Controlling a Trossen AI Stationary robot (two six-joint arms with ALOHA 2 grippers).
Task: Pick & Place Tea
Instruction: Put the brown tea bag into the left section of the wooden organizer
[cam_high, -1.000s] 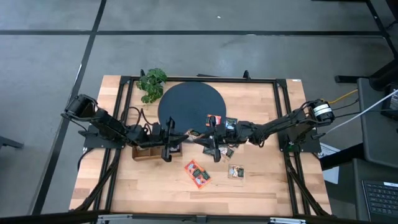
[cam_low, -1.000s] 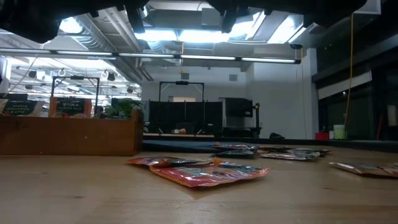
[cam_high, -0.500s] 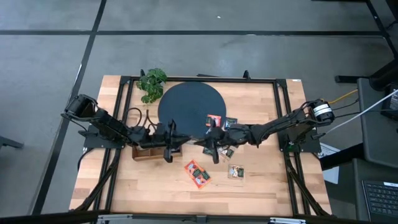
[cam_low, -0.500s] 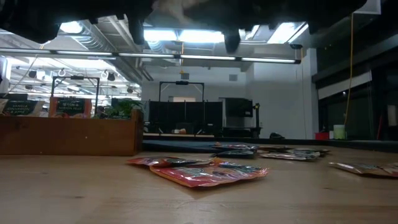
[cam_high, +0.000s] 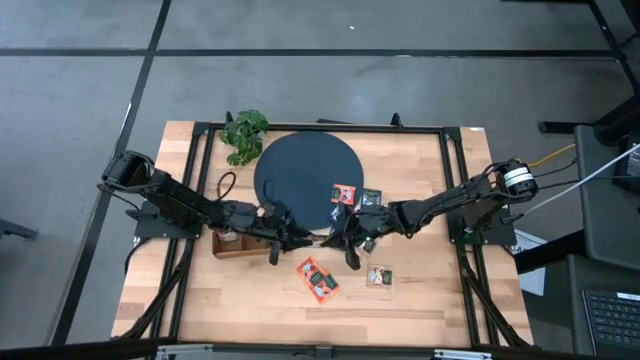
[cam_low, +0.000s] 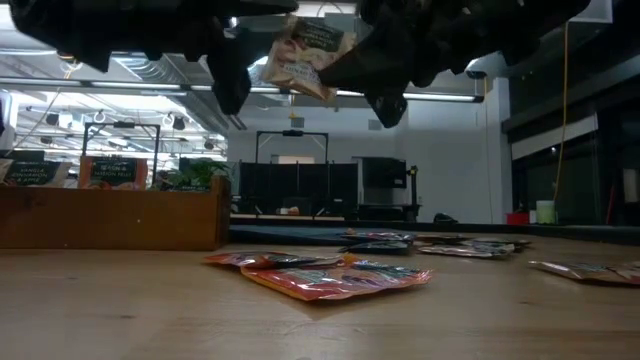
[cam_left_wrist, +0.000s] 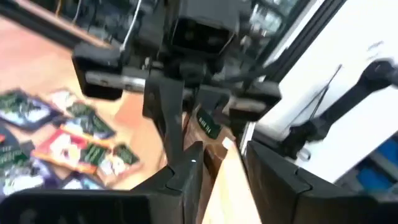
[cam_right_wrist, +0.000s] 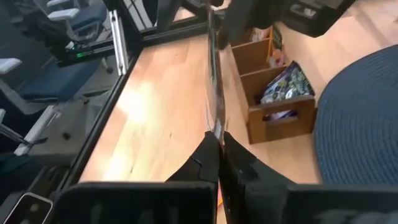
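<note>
since a second ago both my arms have come down, still meeting over mid-desk (cam_high: 420, 290), just right of the wooden tray (cam_high: 228, 245). my right pincer (cam_high: 333, 235) is clamped on a pale tea sachet (cam_low: 308, 57), held edge-on in the air. my left pincer (cam_high: 295, 238) stands apart just beside it. i'd hold level and clear the left fingers (cam_left_wrist: 186, 171) before moving. other sachets (cam_high: 318, 277) lie below.
</note>
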